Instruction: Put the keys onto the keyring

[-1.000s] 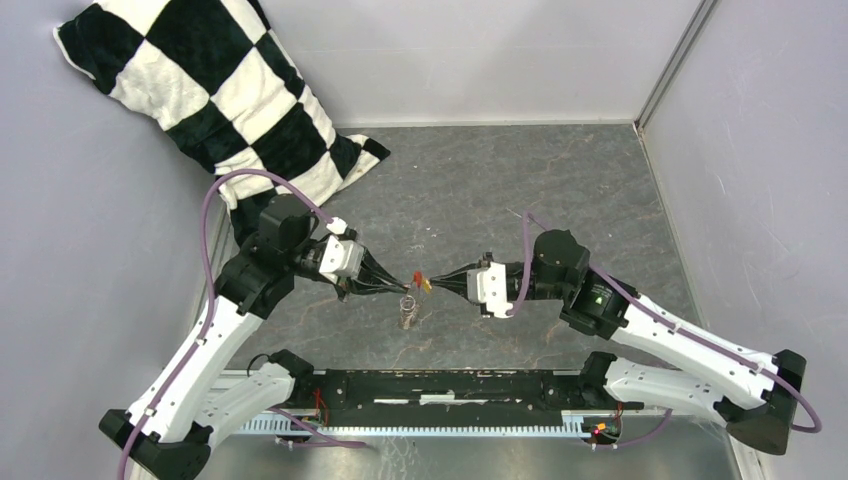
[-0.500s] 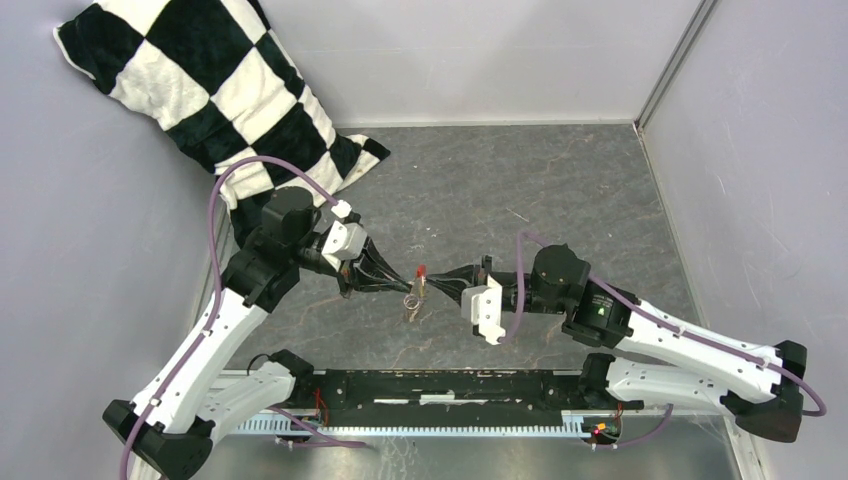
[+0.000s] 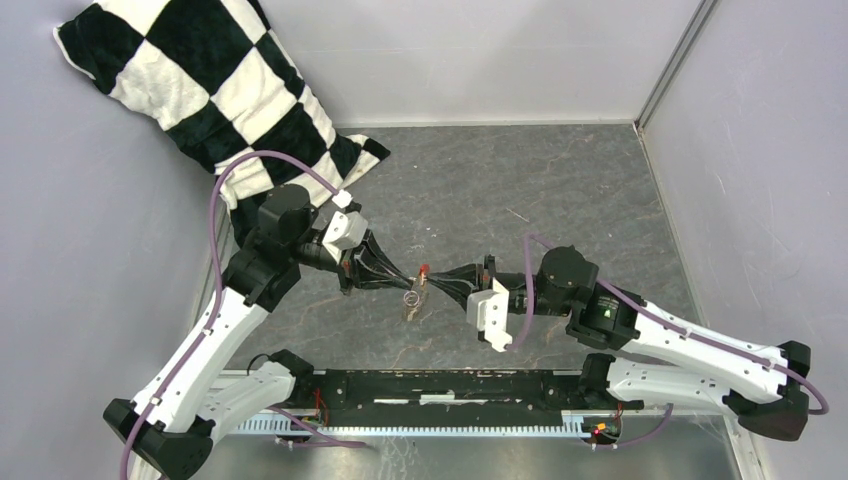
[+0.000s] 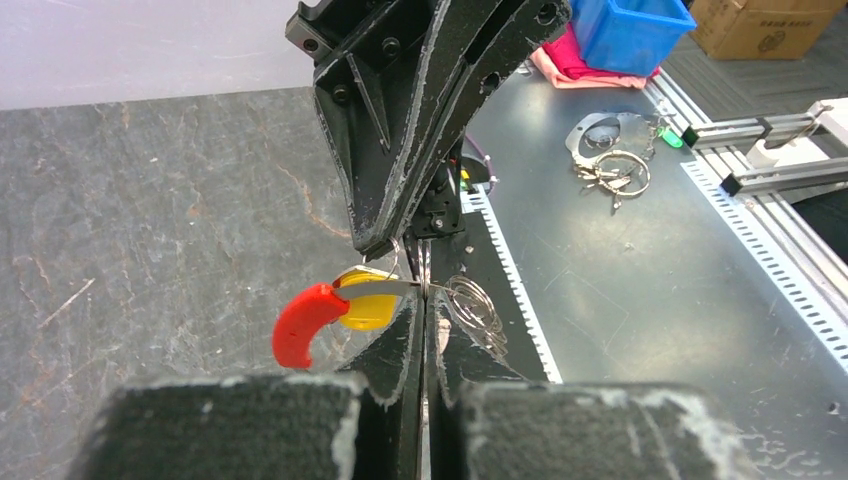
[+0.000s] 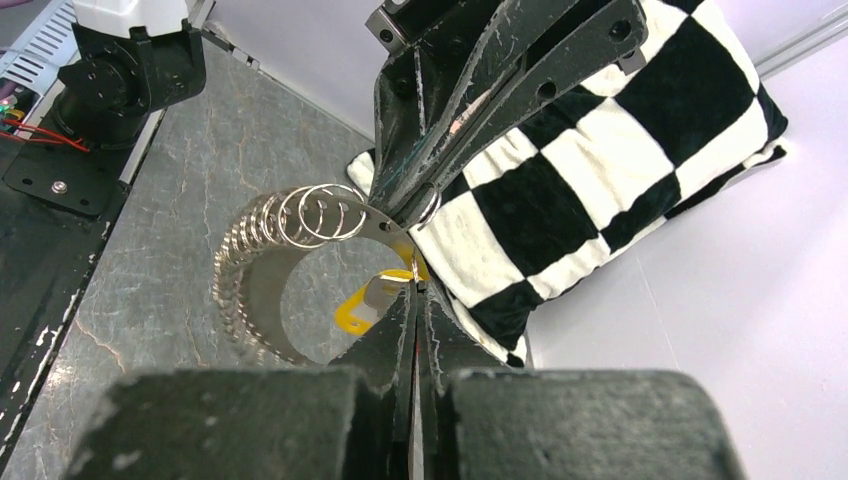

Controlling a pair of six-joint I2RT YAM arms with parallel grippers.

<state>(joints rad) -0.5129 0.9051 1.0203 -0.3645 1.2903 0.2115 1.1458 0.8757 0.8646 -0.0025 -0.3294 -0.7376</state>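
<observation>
My left gripper (image 3: 408, 283) and right gripper (image 3: 434, 281) meet tip to tip above the middle of the grey table. In the left wrist view the left gripper (image 4: 425, 300) is shut on the thin silvery keyring (image 4: 395, 288), whose red sleeve (image 4: 300, 325) sticks out to the left. Several small rings (image 4: 475, 305) hang on it. The yellow-headed key (image 4: 365, 310) lies against the ring, just under the right fingertips (image 4: 380, 235). In the right wrist view the right gripper (image 5: 413, 288) is shut on the key (image 5: 360, 308), beside the beaded ring band (image 5: 250, 270).
A black-and-white checked pillow (image 3: 200, 90) leans in the back left corner. Grey walls close the back and both sides. A black rail (image 3: 450, 385) runs along the near edge. Spare rings (image 4: 610, 165) lie on the metal shelf beyond it.
The right wrist has rolled and its arm has risen slightly. The left gripper has shifted slightly towards the back. Both stay shut, tips together, the ring still hanging between them.
</observation>
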